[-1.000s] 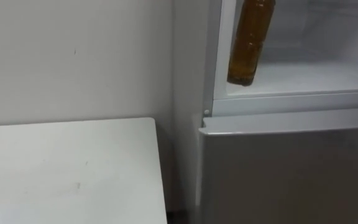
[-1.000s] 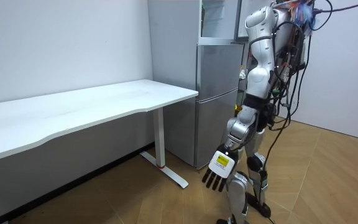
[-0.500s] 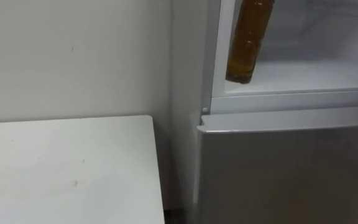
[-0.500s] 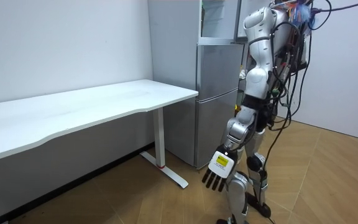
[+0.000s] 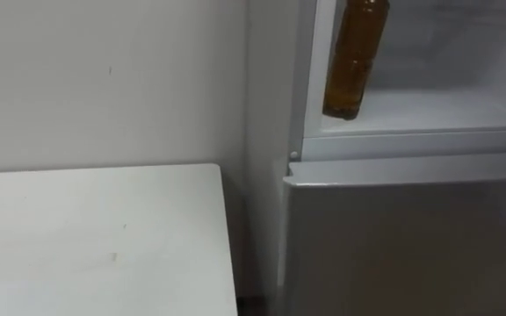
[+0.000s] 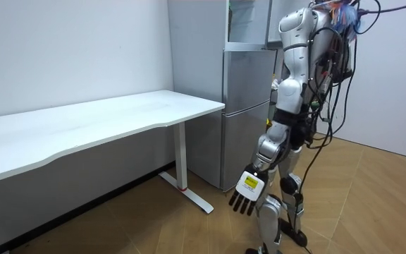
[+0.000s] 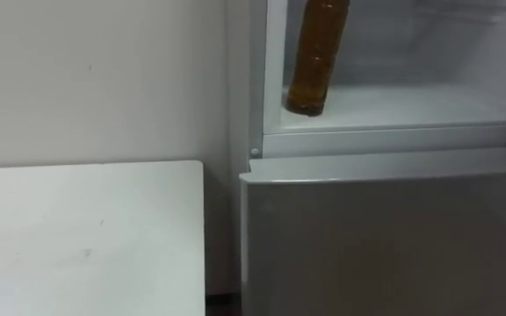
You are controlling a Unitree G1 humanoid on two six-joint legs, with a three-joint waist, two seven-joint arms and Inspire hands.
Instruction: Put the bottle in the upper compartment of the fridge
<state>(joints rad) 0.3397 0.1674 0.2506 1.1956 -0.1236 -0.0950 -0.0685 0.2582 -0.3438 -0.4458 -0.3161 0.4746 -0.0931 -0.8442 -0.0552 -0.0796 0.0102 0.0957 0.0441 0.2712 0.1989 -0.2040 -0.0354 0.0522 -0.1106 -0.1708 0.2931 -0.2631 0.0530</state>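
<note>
Placement done: amber plastic bottle (image 5: 355,61) stands upright on white upper fridge shelf (image 5: 429,110); left hand (image 6: 244,202) dangles slack-fingered.

Quick count: it's one of nearly everything here.
One amber bottle (image 5: 356,57), one fridge (image 6: 245,106) in two sections, the upper compartment (image 5: 446,101) and the lower door (image 5: 411,237), one white surface (image 5: 95,237) beside it, and one left hand (image 6: 246,192) hanging by the robot's side.
</note>
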